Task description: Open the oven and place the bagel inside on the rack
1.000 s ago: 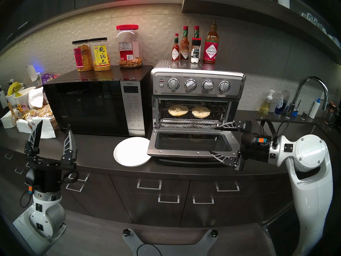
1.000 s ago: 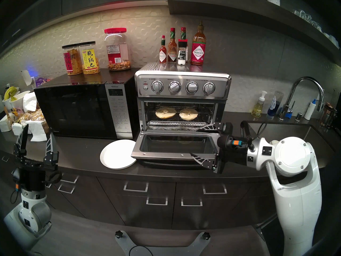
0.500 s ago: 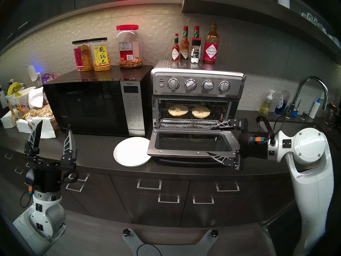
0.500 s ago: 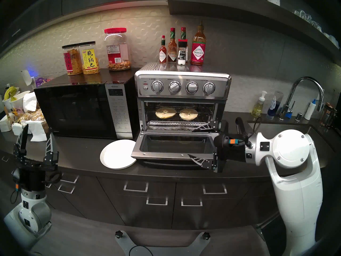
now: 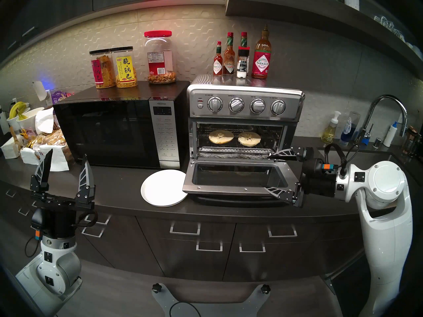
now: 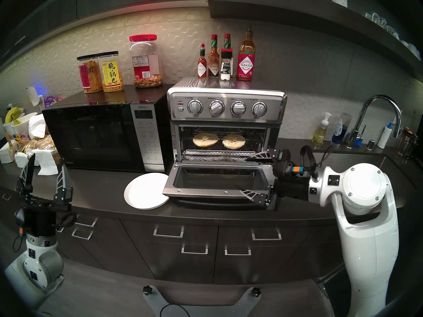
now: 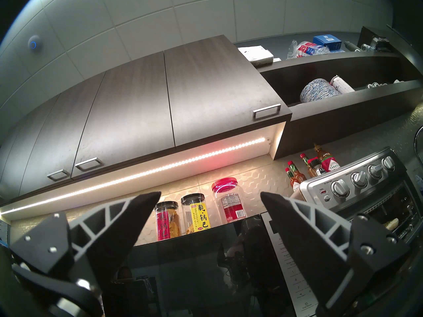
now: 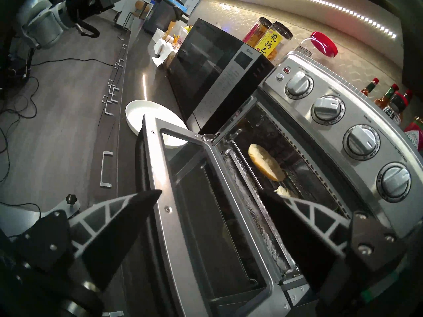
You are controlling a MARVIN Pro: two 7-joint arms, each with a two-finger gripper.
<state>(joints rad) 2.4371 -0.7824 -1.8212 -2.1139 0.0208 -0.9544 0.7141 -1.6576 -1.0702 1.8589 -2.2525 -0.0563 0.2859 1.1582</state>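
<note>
The steel oven (image 5: pixel 246 103) stands open with its glass door (image 5: pixel 233 189) dropped flat. Both bagel halves (image 5: pixel 221 136) (image 5: pixel 249 138) lie cut face up, side by side on the wire rack (image 5: pixel 229 146). The right wrist view shows both bagel halves inside, one partly hidden by a finger. My right gripper (image 5: pixel 266 173) is open, lying sideways at the door's right end. One finger is by the front edge and the other by the hinge, with nothing gripped. My left gripper (image 5: pixel 68 153) points up at the far left, open and empty; it appears in its own wrist view (image 7: pixel 210 193) too.
An empty white plate (image 5: pixel 160 188) sits just left of the door, partly under its corner. A black microwave (image 5: pixel 107 131) stands left of the oven with jars (image 5: pixel 123 69) on top. Sauce bottles (image 5: pixel 261 58) top the oven. A foil-lined tray (image 5: pixel 233 152) lies under the rack. A faucet (image 5: pixel 386 101) rises at the right.
My right gripper slid slightly left along the door's right end, then back right, staying open. The left arm, door and bagel halves have not moved.
</note>
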